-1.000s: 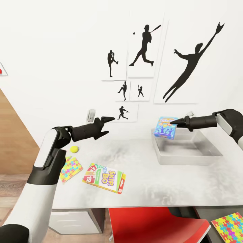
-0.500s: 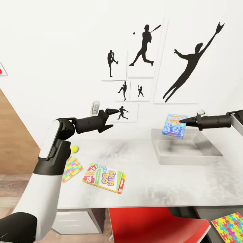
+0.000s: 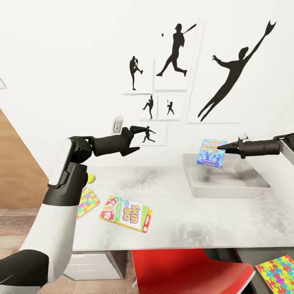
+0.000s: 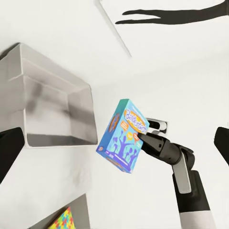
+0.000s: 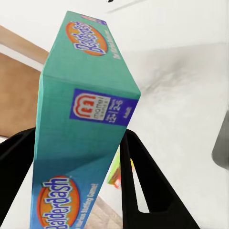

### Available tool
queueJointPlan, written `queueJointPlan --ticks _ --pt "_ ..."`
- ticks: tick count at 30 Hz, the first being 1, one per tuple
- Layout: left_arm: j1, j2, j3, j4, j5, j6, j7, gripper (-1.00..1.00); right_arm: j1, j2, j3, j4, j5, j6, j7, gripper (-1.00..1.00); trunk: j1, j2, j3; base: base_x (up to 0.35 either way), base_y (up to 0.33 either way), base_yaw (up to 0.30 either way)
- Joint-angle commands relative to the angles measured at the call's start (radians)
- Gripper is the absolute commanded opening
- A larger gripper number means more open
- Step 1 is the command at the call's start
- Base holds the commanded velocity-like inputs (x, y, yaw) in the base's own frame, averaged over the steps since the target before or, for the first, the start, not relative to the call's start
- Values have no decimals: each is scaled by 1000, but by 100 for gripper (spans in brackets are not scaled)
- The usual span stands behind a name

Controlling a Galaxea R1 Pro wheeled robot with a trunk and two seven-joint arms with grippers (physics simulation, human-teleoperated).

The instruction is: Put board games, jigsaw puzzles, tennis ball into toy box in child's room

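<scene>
In hand: the right gripper [image 3: 222,148] is clamped on the blue game box [image 3: 211,152], held in the air above the grey bin [image 3: 228,188] – not yet released
Bin: looks empty, so by my judgement nothing is stowed yet
Left gripper [image 3: 136,139]: raised over the table [image 3: 196,228], fingers spread, holding nothing
Left on the table: SKIP BO box [image 3: 126,214], one puzzle [image 3: 87,201], the ball [image 3: 91,178] half hidden behind the left arm
Second puzzle [image 3: 278,275]: low at the right, past the red chair [image 3: 192,271]
Third game: cannot tell where it lies
Right wrist view: box lettering reads Balderdash [image 5: 78,129] – too small to read in the head view
</scene>
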Motion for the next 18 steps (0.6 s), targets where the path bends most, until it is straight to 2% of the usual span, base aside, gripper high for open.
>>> queueJointPlan --ticks 1,6,13,18 --pt "-7 -2 1 0 11 1 13 100 -2 -1 5 0 -2 7 2 -100 1 -2 -4 0 0 0" --pt "-36 -16 0 11 16 0 28 100 -4 1 2 26 5 8 -30 -100 1 -2 -12 0 0 0" --pt "-55 -37 -1 19 19 0 58 100 -8 21 -7 84 1 14 -246 -100 1 -2 -23 0 0 0" --pt "-61 -41 -1 20 19 0 62 100 -26 25 -9 92 -1 15 -294 -100 1 -2 -31 0 0 0"
